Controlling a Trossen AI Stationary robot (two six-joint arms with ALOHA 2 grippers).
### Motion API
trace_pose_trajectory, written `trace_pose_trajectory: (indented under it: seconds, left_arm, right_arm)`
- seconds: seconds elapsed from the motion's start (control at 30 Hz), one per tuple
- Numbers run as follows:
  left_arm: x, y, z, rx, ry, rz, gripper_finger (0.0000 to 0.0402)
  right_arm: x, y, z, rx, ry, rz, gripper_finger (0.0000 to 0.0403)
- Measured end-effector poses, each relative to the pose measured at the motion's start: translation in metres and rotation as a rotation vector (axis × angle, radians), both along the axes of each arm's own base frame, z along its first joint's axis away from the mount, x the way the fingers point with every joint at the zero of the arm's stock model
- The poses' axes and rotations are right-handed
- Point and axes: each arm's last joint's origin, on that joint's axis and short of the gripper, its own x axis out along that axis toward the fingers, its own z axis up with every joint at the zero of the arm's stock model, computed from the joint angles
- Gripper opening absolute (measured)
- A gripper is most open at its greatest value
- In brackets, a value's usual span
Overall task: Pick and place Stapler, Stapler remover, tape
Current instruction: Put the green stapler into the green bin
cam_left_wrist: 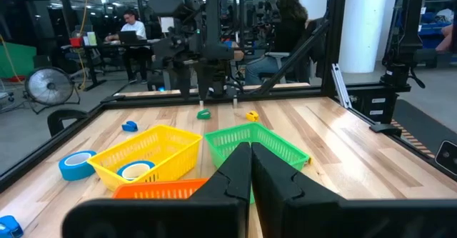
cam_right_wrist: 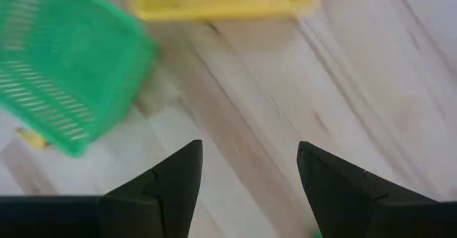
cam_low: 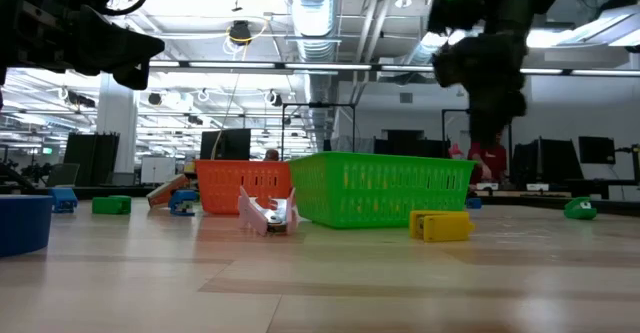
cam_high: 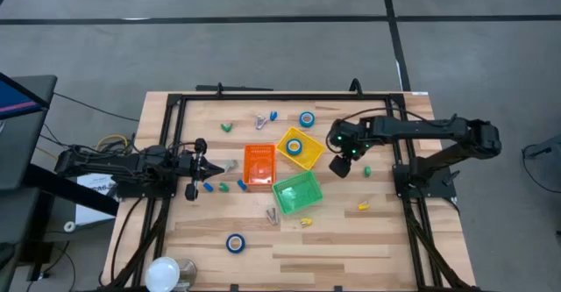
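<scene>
Three blue tape rolls show in the high view: one inside the yellow bin, one near the far edge, one near the near edge. Small staplers lie flat on the wood: yellow, green, blue. A silver stapler remover rests by the green bin. My right gripper hangs open, pointing down over bare table right of the yellow bin, holding nothing. My left gripper is shut and empty, held level left of the orange bin.
The orange, yellow and green bins cluster at the table's middle. More small green, blue and yellow items are scattered around them. A black frame edges the table. A white round object sits at the near left corner. People sit beyond the far edge.
</scene>
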Motion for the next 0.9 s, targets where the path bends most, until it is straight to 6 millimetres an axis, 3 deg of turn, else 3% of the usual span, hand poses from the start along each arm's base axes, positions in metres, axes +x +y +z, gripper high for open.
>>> trace_pose_trajectory:
  seconds: [0.23, 0.5, 0.9]
  left_arm:
    - [0.0, 0.0, 0.0, 0.0, -0.001, 0.0, 0.0004]
    - [0.0, 0.0, 0.0, 0.0, -0.005, 0.0, 0.0004]
    - [0.0, 0.0, 0.001, 0.0, -0.007, 0.0, 0.0004]
  right_arm:
    - [-0.024, 0.008, -0.007, 0.077, 0.094, -0.202, 0.0228]
    - [-0.039, 0.018, -0.019, 0.076, 0.149, -0.26, 0.0258]
    - [-0.05, 0.02, -0.025, 0.024, 0.26, -0.396, 0.0261]
